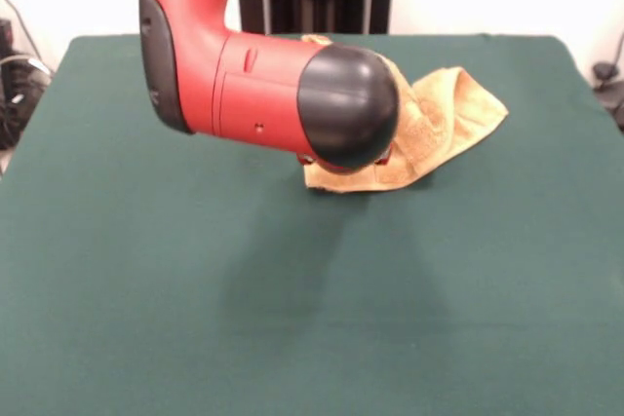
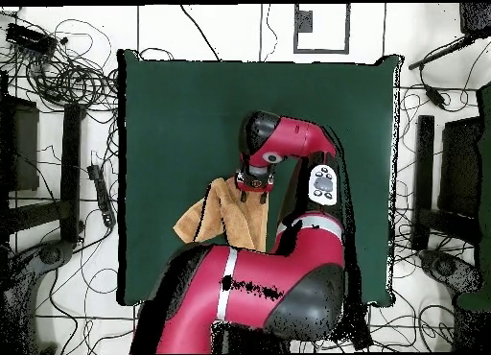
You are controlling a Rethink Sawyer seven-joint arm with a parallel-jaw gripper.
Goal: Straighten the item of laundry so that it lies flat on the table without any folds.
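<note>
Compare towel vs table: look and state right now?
The towel is golden-orange terry; the table is plain dark green. The towel is small, covering a patch near the arm; the table spans nearly the whole front view. The towel lies bunched with folds; the table cover lies flat. Both are cloth surfaces.

Lab: floor cables (image 2: 67,78), cloth-covered table (image 2: 173,130).

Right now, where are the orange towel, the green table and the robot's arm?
orange towel (image 1: 458,109), front view, its bunched right corner.
green table (image 1: 195,319), front view, bare cloth near the front.
robot's arm (image 1: 253,80), front view, its red casing.
</note>
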